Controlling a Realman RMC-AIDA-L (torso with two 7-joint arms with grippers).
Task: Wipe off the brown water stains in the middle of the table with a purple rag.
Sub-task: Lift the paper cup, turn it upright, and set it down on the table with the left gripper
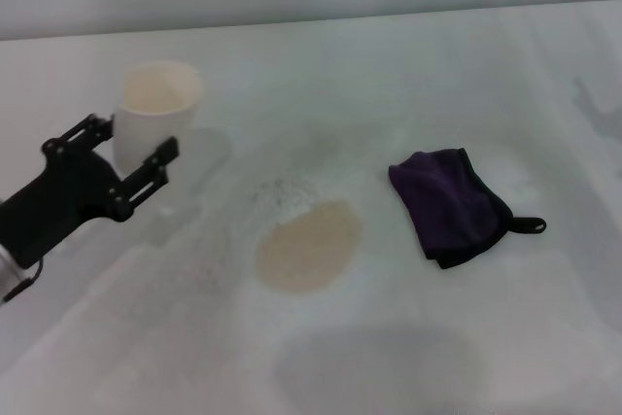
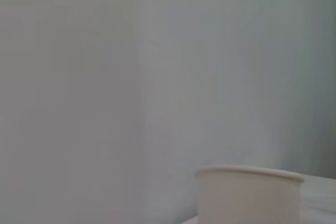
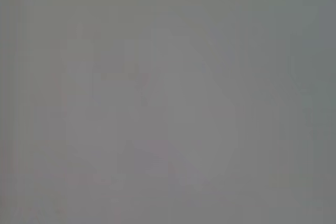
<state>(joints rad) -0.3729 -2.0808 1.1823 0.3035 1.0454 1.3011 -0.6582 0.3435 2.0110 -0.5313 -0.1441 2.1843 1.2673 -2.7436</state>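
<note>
The brown water stain [image 1: 308,246] is a tan oval patch in the middle of the white table [image 1: 437,75]. The purple rag [image 1: 448,203] lies crumpled to the right of it, its black loop at its near right corner. My left gripper [image 1: 134,150] is closed on a white paper cup at the left, holding it, well left of the stain. The right gripper is out of view; the right wrist view shows only plain grey surface.
The white paper cup is held in the air at the back left and also shows in the left wrist view [image 2: 249,195]. Grey smudges mark the table behind the stain [image 1: 282,191]. A soft shadow lies near the front edge [image 1: 379,366].
</note>
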